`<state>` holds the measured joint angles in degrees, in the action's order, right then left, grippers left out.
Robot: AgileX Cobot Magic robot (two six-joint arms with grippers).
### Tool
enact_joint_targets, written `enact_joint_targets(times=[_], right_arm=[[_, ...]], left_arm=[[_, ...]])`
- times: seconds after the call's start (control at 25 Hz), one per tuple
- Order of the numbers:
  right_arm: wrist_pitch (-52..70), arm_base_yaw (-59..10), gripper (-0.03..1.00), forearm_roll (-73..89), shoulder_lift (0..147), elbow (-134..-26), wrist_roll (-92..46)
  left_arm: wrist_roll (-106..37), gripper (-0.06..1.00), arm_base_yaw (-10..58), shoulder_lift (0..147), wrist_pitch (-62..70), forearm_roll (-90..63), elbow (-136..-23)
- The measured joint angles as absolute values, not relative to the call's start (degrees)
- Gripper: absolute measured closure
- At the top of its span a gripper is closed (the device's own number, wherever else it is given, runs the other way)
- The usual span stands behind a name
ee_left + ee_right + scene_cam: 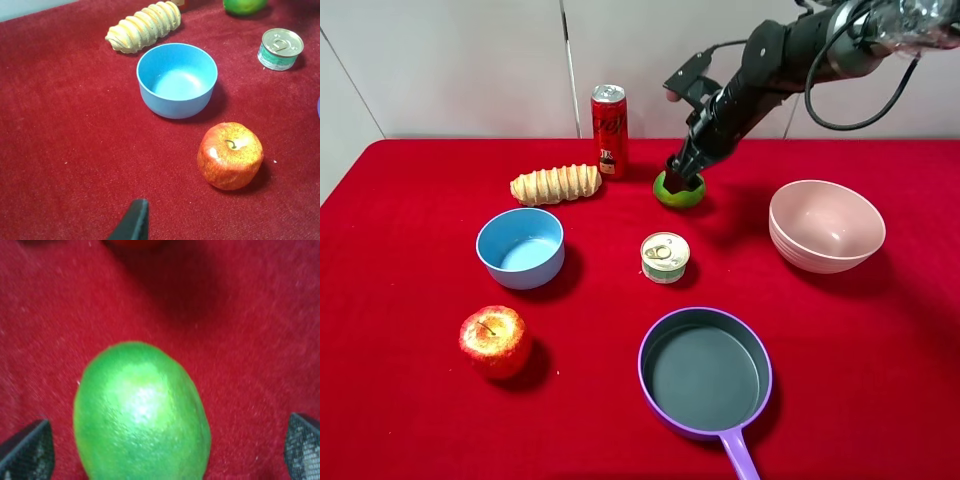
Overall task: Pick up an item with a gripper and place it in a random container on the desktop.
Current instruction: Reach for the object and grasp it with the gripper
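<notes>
The green lime [678, 192] rests on the red cloth desktop [410, 420] at the back middle, right of the red can. My right gripper [682, 172] is lowered onto it from above. In the right wrist view the lime [142, 415] sits between the two fingertips [27, 452], which stand wide apart on either side; the gripper [165, 445] is open. The purple-rimmed pan [642, 372] lies empty at the front middle. Of the left gripper only one dark fingertip [132, 224] shows, above the cloth near the apple. The lime's edge [244, 5] also shows there.
A red drink can [609, 130] and a bread roll [557, 184] lie left of the lime. A tin can [665, 257] stands between lime and pan. A blue bowl [520, 247] and apple [495, 342] sit left; a pink bowl [826, 225] right.
</notes>
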<state>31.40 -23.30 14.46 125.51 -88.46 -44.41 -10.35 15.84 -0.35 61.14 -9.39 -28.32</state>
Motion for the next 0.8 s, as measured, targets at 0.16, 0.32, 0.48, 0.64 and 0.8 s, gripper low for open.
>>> enact_joint_targets(times=[0.16, 0.32, 0.48, 0.64, 0.8], right_arm=[[31.4, -23.3, 0.27, 14.4, 126.7, -88.5, -44.4], [31.0, -23.3, 0.27, 14.4, 128.0, -88.8, -44.4], [30.4, -23.3, 0.27, 14.4, 128.8, -88.8, -44.4], [29.4, -23.3, 0.27, 14.5, 129.7, -88.8, -44.4], [28.9, -23.3, 0.27, 14.5, 130.8, -88.8, -44.4]], left_arm=[[-10.4, -0.04, 15.8, -0.3, 61.1, -9.4, -28.3], [-10.4, -0.04, 15.8, -0.3, 61.1, -9.4, -28.3], [-10.4, -0.04, 15.8, -0.3, 61.1, -9.4, -28.3], [-10.4, -0.04, 15.8, -0.3, 61.1, -9.4, -28.3], [-10.4, -0.04, 15.8, -0.3, 61.1, -9.4, -28.3]])
